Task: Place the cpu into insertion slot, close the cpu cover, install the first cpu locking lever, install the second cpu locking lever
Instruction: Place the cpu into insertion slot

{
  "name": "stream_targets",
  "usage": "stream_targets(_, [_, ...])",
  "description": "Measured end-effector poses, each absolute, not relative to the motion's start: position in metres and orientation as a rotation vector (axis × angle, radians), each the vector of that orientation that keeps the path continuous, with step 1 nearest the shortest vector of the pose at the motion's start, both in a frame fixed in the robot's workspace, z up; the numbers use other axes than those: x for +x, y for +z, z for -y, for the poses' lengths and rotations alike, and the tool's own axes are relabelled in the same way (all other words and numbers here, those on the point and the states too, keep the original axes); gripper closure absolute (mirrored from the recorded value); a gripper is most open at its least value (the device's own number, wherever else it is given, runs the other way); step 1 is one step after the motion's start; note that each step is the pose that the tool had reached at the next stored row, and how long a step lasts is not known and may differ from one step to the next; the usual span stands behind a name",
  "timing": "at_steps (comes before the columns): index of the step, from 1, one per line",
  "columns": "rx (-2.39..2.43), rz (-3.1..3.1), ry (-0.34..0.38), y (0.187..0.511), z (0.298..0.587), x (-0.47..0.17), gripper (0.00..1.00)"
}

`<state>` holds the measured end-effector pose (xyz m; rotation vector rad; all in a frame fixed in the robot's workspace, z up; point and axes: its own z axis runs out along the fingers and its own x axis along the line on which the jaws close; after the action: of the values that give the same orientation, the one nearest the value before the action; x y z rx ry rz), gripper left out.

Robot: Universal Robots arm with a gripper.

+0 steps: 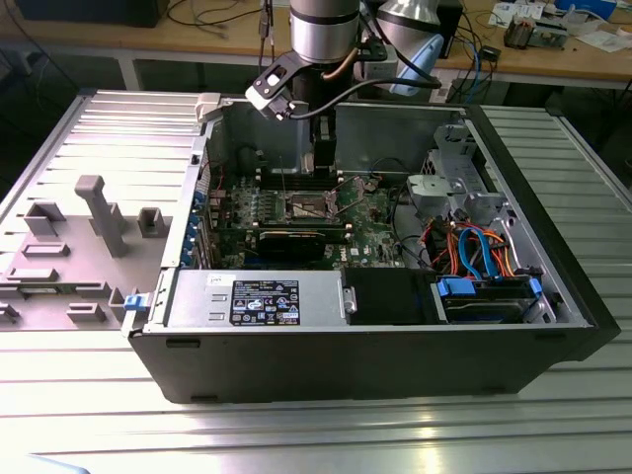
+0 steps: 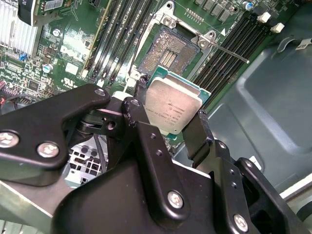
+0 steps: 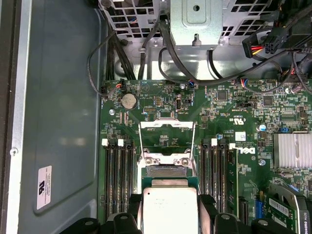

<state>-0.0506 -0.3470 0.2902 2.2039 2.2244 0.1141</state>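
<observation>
My gripper (image 2: 168,117) is shut on the cpu (image 2: 173,103), a flat square chip with a silvery top, pinched at two opposite edges by the black fingers (image 2: 197,132). The cpu hangs tilted a little above the insertion slot (image 2: 167,54), whose dark open centre lies bare on the green motherboard. In the first wrist view the cpu (image 3: 169,209) sits between the fingers, with the insertion slot (image 3: 165,171) just beyond it and the cpu cover (image 3: 166,127) swung up open past that. A thin locking lever (image 2: 229,51) sticks out beside the slot. In the exterior view the gripper (image 1: 324,176) reaches down into the case over the slot (image 1: 306,205).
Long black memory slots (image 3: 121,170) flank the socket on both sides. The open computer case (image 1: 346,351) has a drive cage and coloured cables (image 1: 474,247) at the exterior view's right and a power supply (image 1: 257,296) at the front. A grey fixture plate (image 1: 89,227) lies at the left.
</observation>
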Motion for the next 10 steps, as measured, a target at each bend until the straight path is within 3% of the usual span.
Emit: stream_targets(10, [2.205, -2.225, 0.117, 0.28, 0.347, -0.051, 0.46])
